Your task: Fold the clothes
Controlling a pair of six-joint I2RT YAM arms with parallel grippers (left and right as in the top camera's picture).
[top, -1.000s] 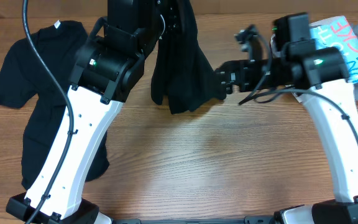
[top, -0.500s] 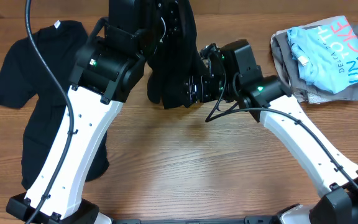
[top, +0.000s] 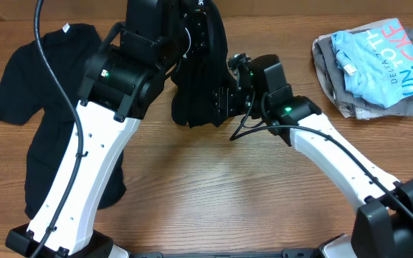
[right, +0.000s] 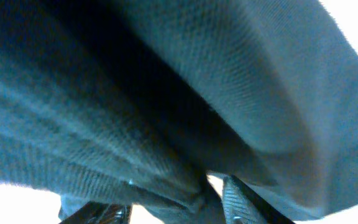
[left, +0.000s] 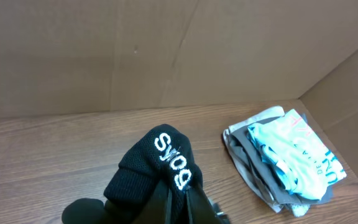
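Observation:
A black shirt (top: 201,86) with white logo lettering (left: 169,163) hangs bunched from my left gripper (left: 180,198), which is shut on it high above the table. My right gripper (top: 219,104) is pressed into the lower right side of the hanging shirt. In the right wrist view its fingers (right: 176,202) stand apart, with a fold of the dark fabric (right: 166,93) between them. A second black shirt (top: 34,79) with a white neck tag (top: 64,29) lies spread flat at the far left, partly under my left arm.
A stack of folded clothes (top: 368,61), a light blue printed shirt on grey ones, sits at the back right; it also shows in the left wrist view (left: 284,155). A cardboard wall (left: 166,50) stands behind the wooden table (top: 235,193).
My right arm has swung left from beside the folded stack to the hanging shirt and pushed its gripper into the fabric. The left arm has held still.

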